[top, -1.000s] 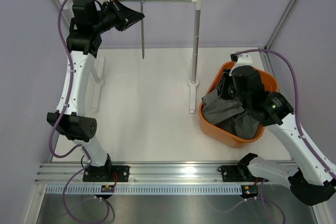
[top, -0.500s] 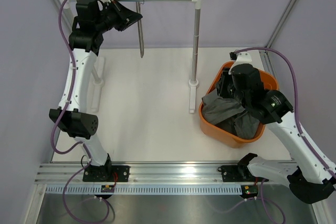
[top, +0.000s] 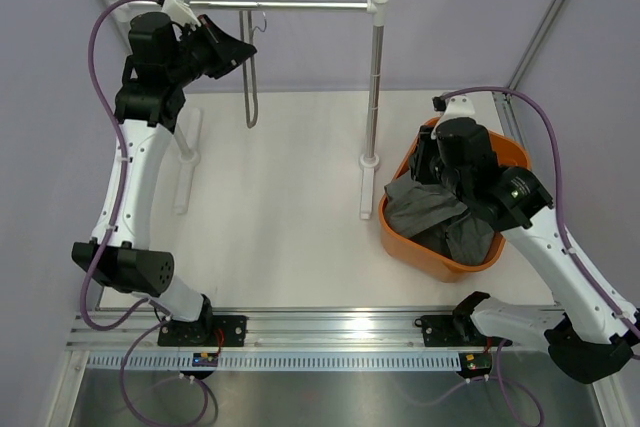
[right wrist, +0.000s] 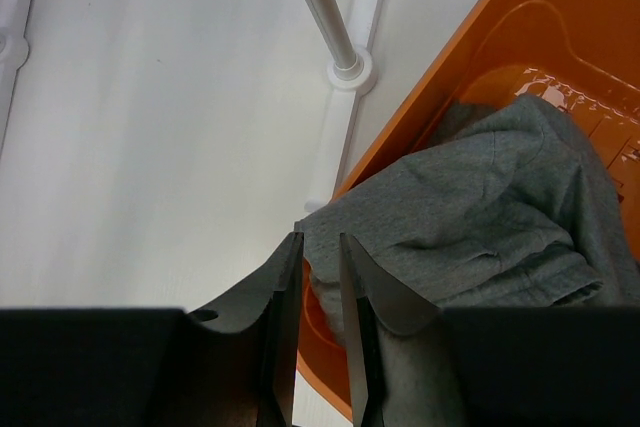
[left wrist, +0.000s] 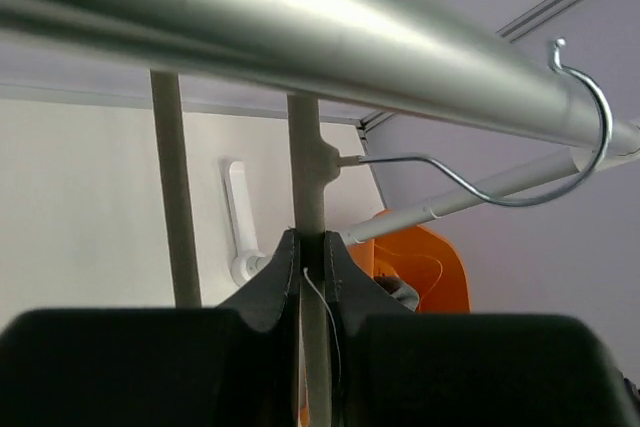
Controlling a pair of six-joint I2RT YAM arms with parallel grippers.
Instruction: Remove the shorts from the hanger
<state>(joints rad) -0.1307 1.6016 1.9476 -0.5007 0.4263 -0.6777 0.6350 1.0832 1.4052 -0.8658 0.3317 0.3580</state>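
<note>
Shorts (top: 425,209), crumpled grey fabric, are lying in the orange plastic tub (top: 508,154), so we're just getting started. Left hand (left wrist: 312,252) is pinching the thin grey wire hanger (left wrist: 306,167) on the silver rail (top: 310,5); right hand (right wrist: 318,247) is hovering narrow, empty. Next: lifting the hanger off the rail.

Grey shorts (top: 440,217), orange basket (top: 432,261), silver hanger (left wrist: 306,187).

The right arm (top: 505,197) covers part of the shorts (top: 420,209), and the left fingers (left wrist: 265,292) hide the hanger (left wrist: 305,177) lower down.
</note>
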